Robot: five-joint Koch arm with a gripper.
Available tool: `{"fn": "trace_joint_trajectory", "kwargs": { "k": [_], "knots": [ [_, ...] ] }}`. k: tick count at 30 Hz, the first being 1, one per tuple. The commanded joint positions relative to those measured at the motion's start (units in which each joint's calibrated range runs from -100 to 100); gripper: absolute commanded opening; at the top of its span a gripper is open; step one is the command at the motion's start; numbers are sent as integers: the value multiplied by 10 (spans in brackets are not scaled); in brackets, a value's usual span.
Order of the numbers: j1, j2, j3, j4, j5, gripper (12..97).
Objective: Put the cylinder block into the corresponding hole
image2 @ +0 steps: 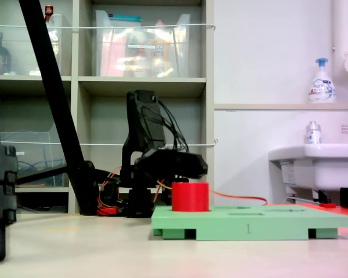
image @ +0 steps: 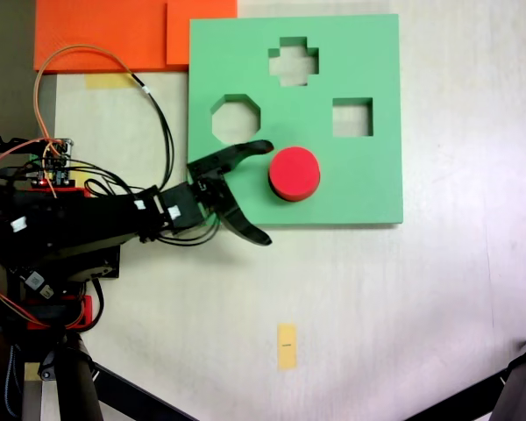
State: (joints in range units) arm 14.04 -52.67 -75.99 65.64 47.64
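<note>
Green board (image2: 249, 223): your landmark, lying flat on the pale table (image: 377, 307) nearest the low fixed camera; square foam, seen whole from above (image: 368, 189).
Cylinder block (image: 294, 173): you have the red puck standing upright in the board's round hole, toward the lower middle as the top-down fixed view shows it; in the low fixed view (image2: 190, 197) it rises well above the board's top face. You cannot see the round cutout itself.
Other cutouts: cross-shaped hole (image: 294, 61) near the board's top edge, octagonal hole (image: 236, 118) to the upper left of the puck, square hole (image: 351, 117) to its upper right.
Gripper (image: 265, 193): your claw is spread wide at the board's left edge, one black finger reaching over the board just left of the puck, the other angled down past the board's lower edge; it grips nothing and is apart from the puck.
Arm (image: 79, 224): black, lying left of the board, with orange and black wires looping above it.
Orange sheet (image: 114, 33): tucked by the board's upper left corner.
Yellow tape strip (image: 287, 346): on the table well below the board.
</note>
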Motion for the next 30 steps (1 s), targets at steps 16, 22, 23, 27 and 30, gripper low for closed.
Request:
{"fn": "trace_joint_trajectory", "kwargs": {
  "k": [16,22,23,27,30],
  "knots": [
    [-84,-473,3,-239,-403,487],
    [-110,-473,-53,-251,-519,502],
    [-110,-473,-80,-247,-534,502],
    [-122,-473,-158,-245,-535,499],
    [-127,-438,-222,-243,-529,501]
  ]
}}
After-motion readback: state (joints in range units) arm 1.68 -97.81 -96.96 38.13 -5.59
